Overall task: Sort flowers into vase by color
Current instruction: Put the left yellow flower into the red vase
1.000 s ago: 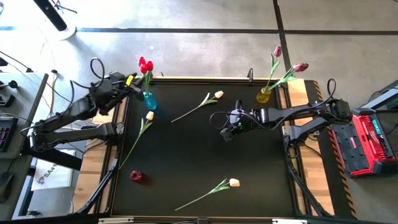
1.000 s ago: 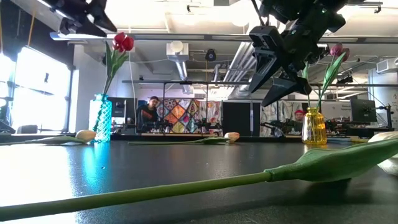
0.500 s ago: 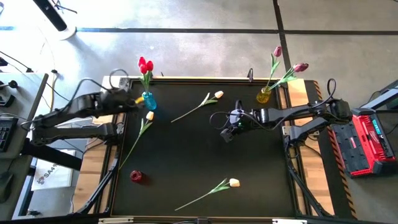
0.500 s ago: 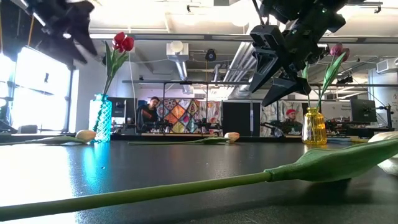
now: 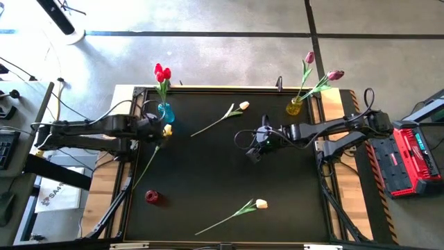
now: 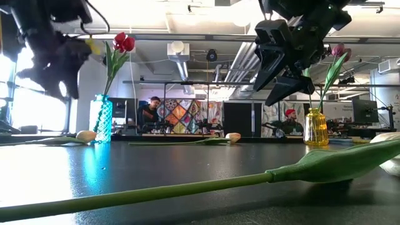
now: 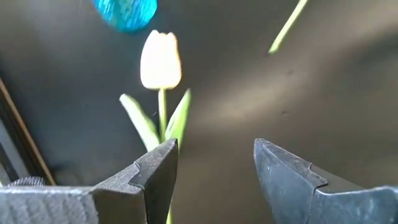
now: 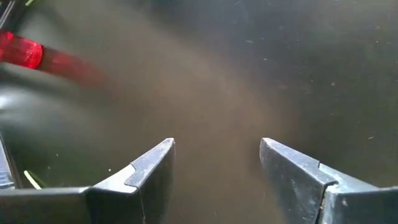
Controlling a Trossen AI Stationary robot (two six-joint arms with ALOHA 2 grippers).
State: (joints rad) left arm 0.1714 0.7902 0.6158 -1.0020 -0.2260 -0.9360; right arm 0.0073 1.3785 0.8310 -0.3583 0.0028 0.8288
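Left gripper [image 7: 214,163], fingers wide, above cream tulip [image 5: 166,130] at desk [image 5: 208,180] nine o'clock; right gripper [image 5: 254,153], fingers wide, empty, near centre.

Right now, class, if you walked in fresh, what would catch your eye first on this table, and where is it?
The three red tulips in the blue vase at the far left corner stand out, matched by pink tulips in the yellow vase at the far right. Three cream tulips lie loose on the black table; the left gripper, open, hangs over the cream tulip beside the blue vase.
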